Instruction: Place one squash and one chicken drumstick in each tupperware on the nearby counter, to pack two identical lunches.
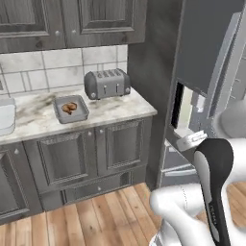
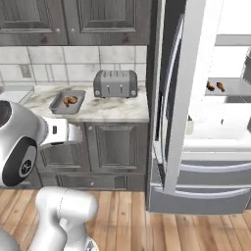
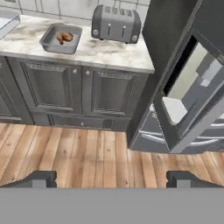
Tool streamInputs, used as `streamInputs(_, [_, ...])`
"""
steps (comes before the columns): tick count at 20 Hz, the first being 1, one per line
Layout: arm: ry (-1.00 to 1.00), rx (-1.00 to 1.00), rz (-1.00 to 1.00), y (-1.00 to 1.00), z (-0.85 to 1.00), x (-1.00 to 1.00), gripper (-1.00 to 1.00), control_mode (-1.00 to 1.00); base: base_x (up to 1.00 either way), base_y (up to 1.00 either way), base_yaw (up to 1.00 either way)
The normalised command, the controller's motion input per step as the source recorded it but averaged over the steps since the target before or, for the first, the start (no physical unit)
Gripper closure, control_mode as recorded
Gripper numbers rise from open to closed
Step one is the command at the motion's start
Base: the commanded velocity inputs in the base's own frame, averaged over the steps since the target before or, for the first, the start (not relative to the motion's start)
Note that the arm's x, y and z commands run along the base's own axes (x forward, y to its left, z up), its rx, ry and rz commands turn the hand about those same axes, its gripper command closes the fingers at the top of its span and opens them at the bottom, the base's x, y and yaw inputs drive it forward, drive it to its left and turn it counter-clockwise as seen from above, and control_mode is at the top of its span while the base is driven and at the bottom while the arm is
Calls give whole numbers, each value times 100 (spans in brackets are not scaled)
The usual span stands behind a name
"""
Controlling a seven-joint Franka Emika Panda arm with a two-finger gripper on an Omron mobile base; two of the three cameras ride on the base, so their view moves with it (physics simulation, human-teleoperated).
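End effector (image 3: 112, 178) jaws stand wide apart and hold nothing, above the wooden floor facing the cabinets. On the white marble tabletop (image 3: 103, 50), the smaller mid-grey rectangular tupperware (image 3: 50, 43) already holds one glossy brown chicken drumstick (image 3: 64, 37); no squash is seen inside. Two more brown drumsticks lie on a shelf of the open fridge (image 2: 196, 117), so most packing seems left.

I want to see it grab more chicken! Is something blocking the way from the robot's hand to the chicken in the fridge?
Yes, the left fridge door blocks the direct way. The fridge door stands open, and the drumsticks lie uncovered on a shelf. The gripper is open above bare floor.
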Motion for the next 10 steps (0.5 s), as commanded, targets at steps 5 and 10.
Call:
streamInputs(5, [0,0,0,0,0,0,-100,100,-68,-98,-6])
streamInputs(10, [0,0,0,0,0,0,-100,100,18,-100,-4])
